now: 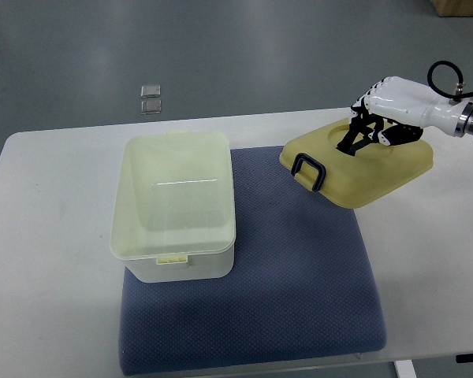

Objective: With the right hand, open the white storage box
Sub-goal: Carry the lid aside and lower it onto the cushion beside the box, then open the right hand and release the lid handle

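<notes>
A pale, see-through plastic storage box (173, 206) with a small tab on its front edge is seen sitting open on the left part of a dark blue padded mat (299, 276). The mat is laid on a white table (47, 260). The inside of the box looks bare.

The box's pale yellow plastic lid (363, 167), with a black handle (308, 172) on its near-left side, is held off to the right of the box, well apart from it. The lid is tilted, and part of it hangs over the mat and part over the table.

The right hand (382, 118), white with black fingers (355, 140), is reached in from the right edge. Its fingers are curled down onto the top of the lid, and the lid is gripped by them
</notes>
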